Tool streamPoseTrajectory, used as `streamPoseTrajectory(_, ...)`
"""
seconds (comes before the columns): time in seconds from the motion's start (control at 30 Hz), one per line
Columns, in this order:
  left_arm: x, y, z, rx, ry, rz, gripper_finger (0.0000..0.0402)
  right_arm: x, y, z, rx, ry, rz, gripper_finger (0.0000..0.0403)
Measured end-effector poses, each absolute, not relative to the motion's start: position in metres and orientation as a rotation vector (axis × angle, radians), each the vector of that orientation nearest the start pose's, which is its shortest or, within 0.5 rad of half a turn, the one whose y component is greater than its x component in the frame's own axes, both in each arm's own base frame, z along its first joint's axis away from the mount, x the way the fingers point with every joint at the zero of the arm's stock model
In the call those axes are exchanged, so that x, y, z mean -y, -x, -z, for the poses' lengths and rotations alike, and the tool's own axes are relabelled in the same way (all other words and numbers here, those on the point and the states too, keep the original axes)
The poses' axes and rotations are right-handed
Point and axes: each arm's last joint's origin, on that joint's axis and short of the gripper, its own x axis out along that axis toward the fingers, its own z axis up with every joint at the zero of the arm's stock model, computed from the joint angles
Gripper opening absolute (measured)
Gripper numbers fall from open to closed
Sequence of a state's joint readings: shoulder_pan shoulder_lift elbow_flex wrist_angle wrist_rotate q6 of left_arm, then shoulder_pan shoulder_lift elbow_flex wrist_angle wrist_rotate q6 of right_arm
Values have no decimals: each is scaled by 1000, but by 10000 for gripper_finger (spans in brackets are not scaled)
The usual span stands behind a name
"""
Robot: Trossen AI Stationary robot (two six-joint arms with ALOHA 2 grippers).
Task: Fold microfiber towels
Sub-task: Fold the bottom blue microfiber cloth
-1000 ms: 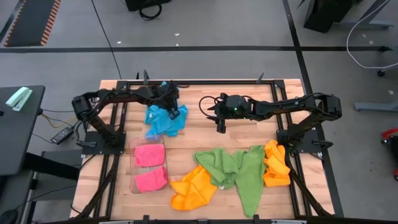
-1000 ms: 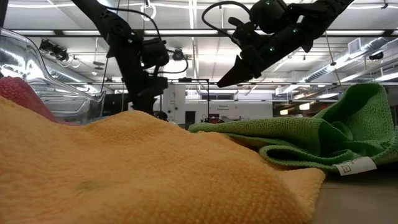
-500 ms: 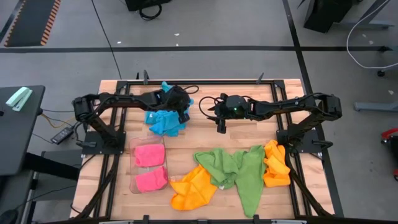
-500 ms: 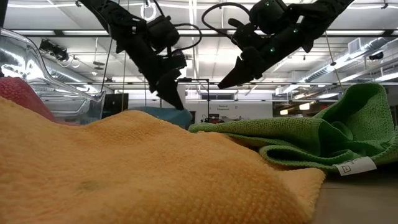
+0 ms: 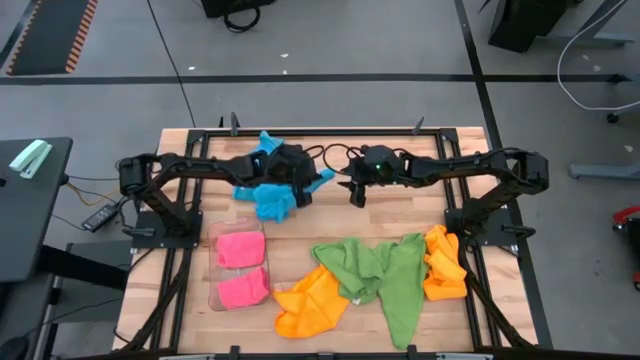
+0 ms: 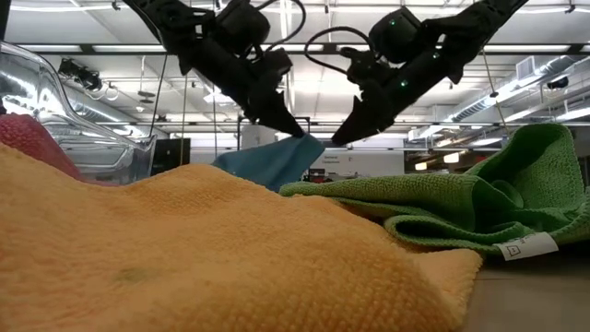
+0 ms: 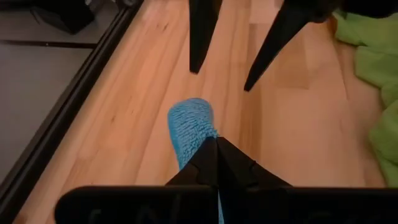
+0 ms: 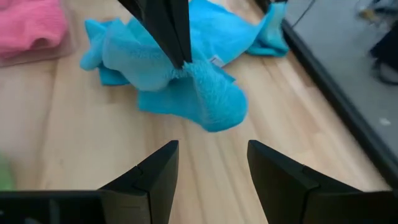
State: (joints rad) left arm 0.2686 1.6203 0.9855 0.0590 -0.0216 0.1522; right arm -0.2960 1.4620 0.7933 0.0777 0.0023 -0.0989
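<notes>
Well, green towel point(image 6: 498, 198) tag point(image 6: 527, 246) (print unreadable).

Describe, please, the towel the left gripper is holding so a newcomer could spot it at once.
On the wooden table, look at the far middle, where the two grippers nearly meet. The left gripper pinches a corner of the blue towel, offering it toward the open right gripper. It is the only blue cloth.

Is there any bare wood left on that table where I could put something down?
Yes: the far right corner, behind the right gripper, and the strip between the blue towel and the green towel. The near half is crowded with the pink towels in their tray, the orange towels and the green one.
</notes>
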Motion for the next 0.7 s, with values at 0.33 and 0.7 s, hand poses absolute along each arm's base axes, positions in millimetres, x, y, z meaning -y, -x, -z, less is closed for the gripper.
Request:
streamPoseTrajectory(0.33, -91, -338, -223, -528, -92, -235, 3, 88, -288, -207, -590, -54, 198, 200)
streamPoseTrajectory(0.7, -79, -344, -229, -461, -147, -198, 3, 89, -289, -209, -565, -51, 198, 193)
